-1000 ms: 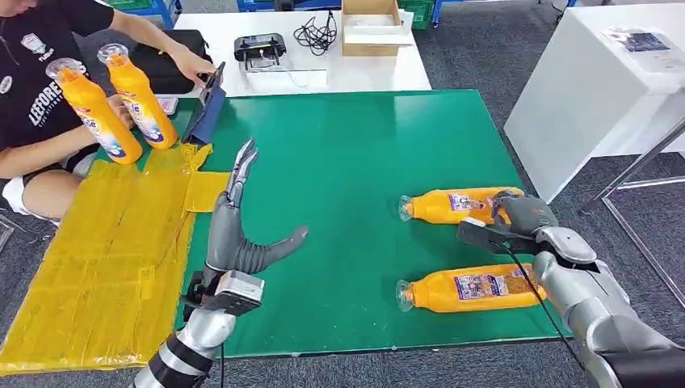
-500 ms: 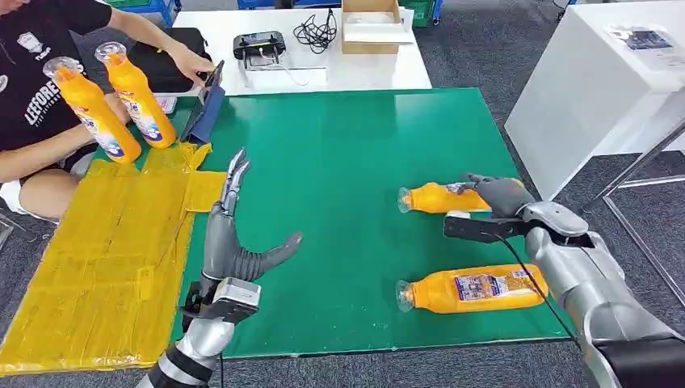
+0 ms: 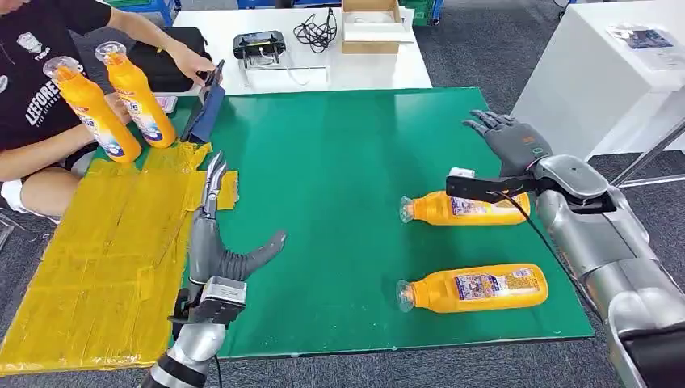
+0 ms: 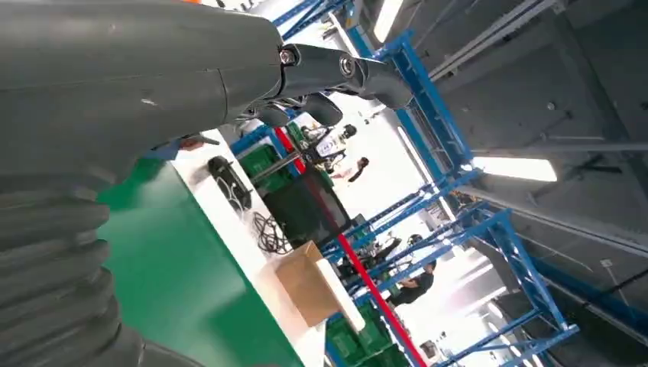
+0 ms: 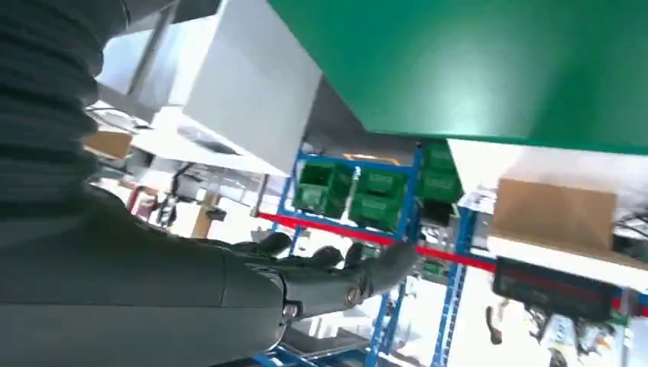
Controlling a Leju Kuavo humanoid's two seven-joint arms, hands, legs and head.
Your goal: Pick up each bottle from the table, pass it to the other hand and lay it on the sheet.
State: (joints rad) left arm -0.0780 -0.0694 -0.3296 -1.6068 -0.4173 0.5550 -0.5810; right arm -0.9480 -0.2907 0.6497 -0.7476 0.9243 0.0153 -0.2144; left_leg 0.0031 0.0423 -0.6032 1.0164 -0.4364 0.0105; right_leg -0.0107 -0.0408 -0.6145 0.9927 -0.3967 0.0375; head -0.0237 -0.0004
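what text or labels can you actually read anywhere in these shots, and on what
"LEFORE": partial white lettering on the person's black shirt; the rest is cut off.
Upright bottles: blue and white label, lettering too blurred to read.
Far lying bottle and near lying bottle: printed labels, too small to read.
Shirt chest badge: unreadable.
Both wrist views: no readable text.

Four bottles (image 3: 474, 289) (two lying), one sheet (image 3: 97, 259).
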